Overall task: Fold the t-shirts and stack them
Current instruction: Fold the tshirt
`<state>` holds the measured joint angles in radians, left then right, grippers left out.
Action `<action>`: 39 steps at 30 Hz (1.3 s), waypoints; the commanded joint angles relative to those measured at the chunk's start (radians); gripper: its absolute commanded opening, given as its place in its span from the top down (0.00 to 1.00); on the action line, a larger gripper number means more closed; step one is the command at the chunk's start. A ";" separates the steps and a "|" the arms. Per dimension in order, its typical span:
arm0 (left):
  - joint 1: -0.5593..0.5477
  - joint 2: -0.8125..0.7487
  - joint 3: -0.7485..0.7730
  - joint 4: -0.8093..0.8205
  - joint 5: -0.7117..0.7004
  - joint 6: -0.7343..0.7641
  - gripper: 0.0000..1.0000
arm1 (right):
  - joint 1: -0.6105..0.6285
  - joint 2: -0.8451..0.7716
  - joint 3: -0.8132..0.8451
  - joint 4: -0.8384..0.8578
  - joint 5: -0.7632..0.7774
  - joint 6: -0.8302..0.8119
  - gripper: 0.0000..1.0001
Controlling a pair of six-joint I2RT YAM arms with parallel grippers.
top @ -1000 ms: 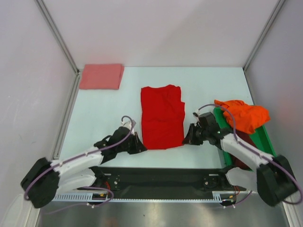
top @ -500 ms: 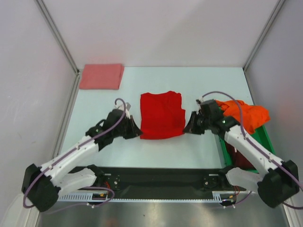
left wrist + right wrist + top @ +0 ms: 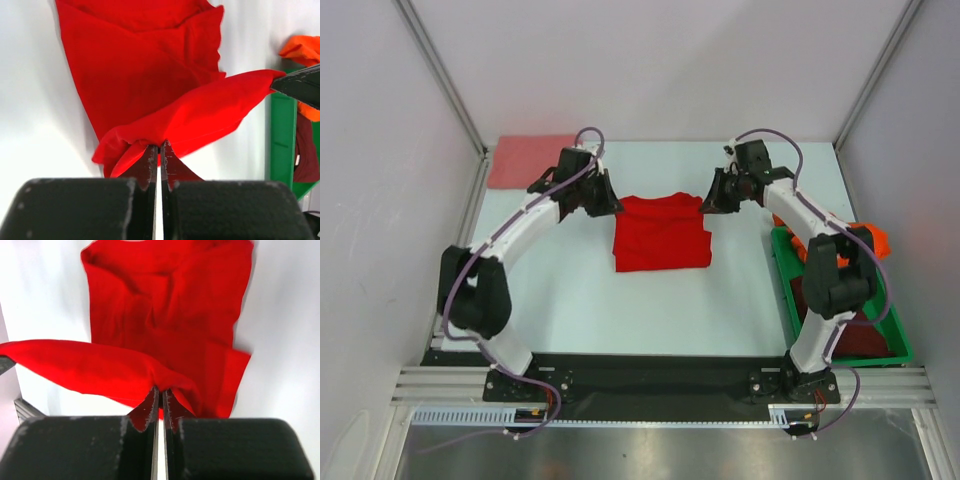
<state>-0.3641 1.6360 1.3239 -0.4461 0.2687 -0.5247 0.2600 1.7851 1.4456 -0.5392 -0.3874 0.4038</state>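
Observation:
The bright red t-shirt point(image 3: 661, 235) lies mid-table, doubled over on itself. My left gripper point(image 3: 612, 207) is shut on its far left corner and my right gripper point(image 3: 705, 205) is shut on its far right corner, holding that edge taut above the cloth below. The left wrist view shows the pinched red hem point(image 3: 200, 115) and the right wrist view shows it too point(image 3: 100, 367). A folded salmon-pink t-shirt point(image 3: 520, 160) lies at the far left corner. An orange t-shirt point(image 3: 865, 240) and a dark maroon one point(image 3: 855, 330) sit in the bin, partly hidden by the right arm.
A green plastic bin point(image 3: 890, 320) stands at the right edge of the table. Metal frame posts point(image 3: 440, 70) rise at the back corners. The black base rail point(image 3: 650, 375) runs along the near edge.
Both grippers have carried the near edge of the red t-shirt away from me to the far edge, folding the shirt in half. The arms are now stretched far out.

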 commanded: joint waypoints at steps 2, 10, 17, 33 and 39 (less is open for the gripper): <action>0.034 0.129 0.139 -0.020 0.081 0.040 1.00 | -0.025 0.095 0.134 0.015 -0.048 -0.045 1.00; 0.051 0.240 0.184 0.073 0.055 -0.003 1.00 | -0.053 0.240 0.240 0.051 -0.087 -0.043 1.00; 0.054 0.350 0.262 0.106 0.052 -0.024 1.00 | -0.064 0.361 0.335 0.081 -0.107 -0.037 0.99; 0.128 0.525 0.397 0.147 0.012 -0.066 0.96 | -0.096 0.591 0.608 0.101 -0.139 -0.023 0.73; 0.146 0.501 0.442 0.120 -0.120 -0.055 0.68 | -0.122 0.720 0.908 -0.061 -0.075 -0.046 0.52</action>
<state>-0.2352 2.1689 1.6806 -0.3363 0.2348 -0.5827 0.1566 2.4809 2.2009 -0.5144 -0.5018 0.3828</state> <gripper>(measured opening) 0.280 0.476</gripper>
